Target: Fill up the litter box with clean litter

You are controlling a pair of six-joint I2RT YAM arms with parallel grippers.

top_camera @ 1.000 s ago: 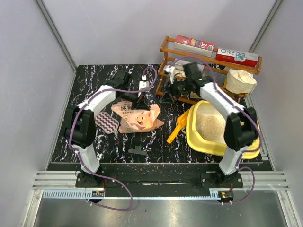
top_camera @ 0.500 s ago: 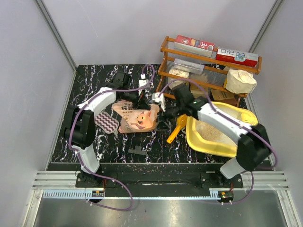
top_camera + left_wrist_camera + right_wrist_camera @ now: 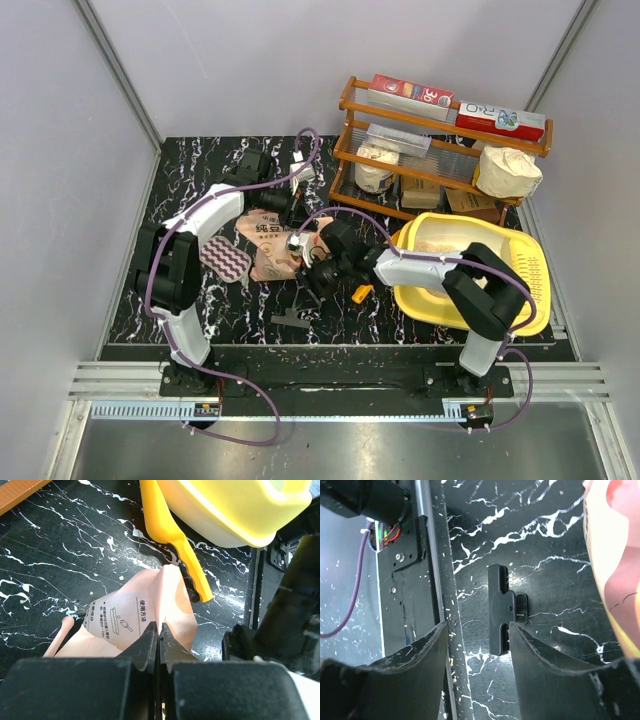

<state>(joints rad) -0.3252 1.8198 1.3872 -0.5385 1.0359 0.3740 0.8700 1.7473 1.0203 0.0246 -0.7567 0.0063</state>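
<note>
The peach-orange litter bag (image 3: 275, 245) lies on the black marble table left of centre. My left gripper (image 3: 284, 210) is shut on its upper edge; in the left wrist view the fingers (image 3: 150, 642) pinch the bag's thin fold (image 3: 130, 615). The yellow litter box (image 3: 520, 275) stands at the right with pale granules (image 3: 440, 245) inside, and its rim shows in the left wrist view (image 3: 235, 510). My right gripper (image 3: 307, 268) is open and empty, low over the table at the bag's near side; its fingers (image 3: 530, 655) frame a black clip (image 3: 500, 610).
The orange scoop (image 3: 167, 527) lies between bag and box; only its handle (image 3: 362, 293) shows from above. The black clip (image 3: 290, 318) lies near the front edge. A wooden shelf (image 3: 345, 100) with boxes and a white sack (image 3: 508, 170) stands behind. A patterned mat (image 3: 225, 262) lies left.
My right arm has swung from the shelf down and left across the scoop to the bag's near side. The left gripper has stayed shut on the bag.
</note>
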